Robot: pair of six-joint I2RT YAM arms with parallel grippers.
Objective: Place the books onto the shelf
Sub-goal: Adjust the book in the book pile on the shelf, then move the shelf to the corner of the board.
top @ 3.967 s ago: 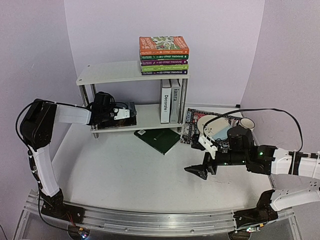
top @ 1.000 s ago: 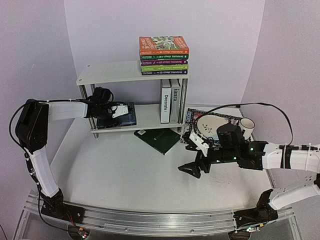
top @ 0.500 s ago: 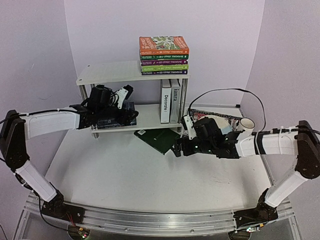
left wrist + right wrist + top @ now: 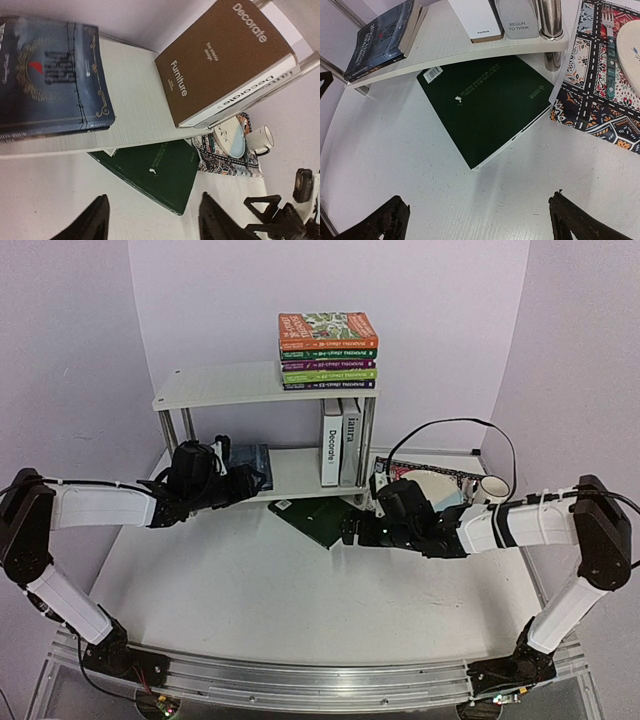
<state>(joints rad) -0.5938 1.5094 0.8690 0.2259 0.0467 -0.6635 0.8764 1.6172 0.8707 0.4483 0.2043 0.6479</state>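
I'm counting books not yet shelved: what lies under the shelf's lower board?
A dark green book lies flat on the table, its far edge tucked beneath the lower board. Anything farther back is hidden by the board.

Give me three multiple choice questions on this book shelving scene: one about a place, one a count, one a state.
1. Where is the dark green book?
A. standing upright on the shelf
B. flat on the table, partly under the lower board
C. on the top board

2. How many books stand upright on the lower board?
A. two
B. four
C. none

3. The right arm's fingers are:
A. shut on a book
B. open, holding nothing
C. shut on a fork

Answers:
1. B, it lies flat with its far edge tucked beneath the board.
2. A, only Decorate and the grey book stand there.
3. B, they stand wide apart over bare table.
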